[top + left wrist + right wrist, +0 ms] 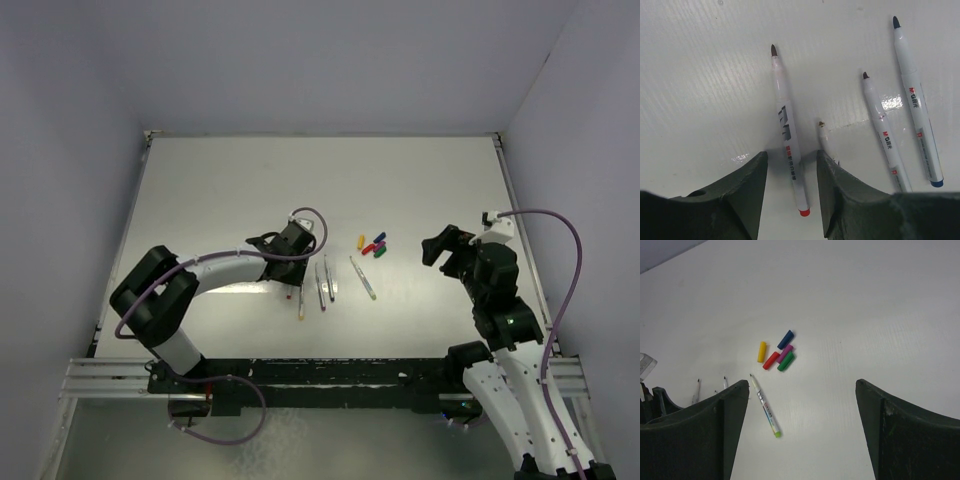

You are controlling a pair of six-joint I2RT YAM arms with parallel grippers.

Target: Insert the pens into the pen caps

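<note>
My left gripper (290, 262) is open, low over the table, its jaws straddling a pen with a red end (789, 145) without gripping it. A second pen (824, 136) is partly hidden behind the right-hand finger. Two more pens (885, 135) lie to the right, one with a blue end (916, 105). A pen with a green end (764, 406) lies apart, also in the top view (362, 277). Yellow (761, 351), red (771, 360), blue (785, 339), purple (785, 353) and green (786, 361) caps cluster together (372, 243). My right gripper (801, 384) is wide open and empty, right of the caps (440, 246).
The white table (420, 180) is walled by grey panels on the left, back and right. A metal rail (320, 372) runs along the near edge by the arm bases. A purple cable (312, 225) loops over the left wrist.
</note>
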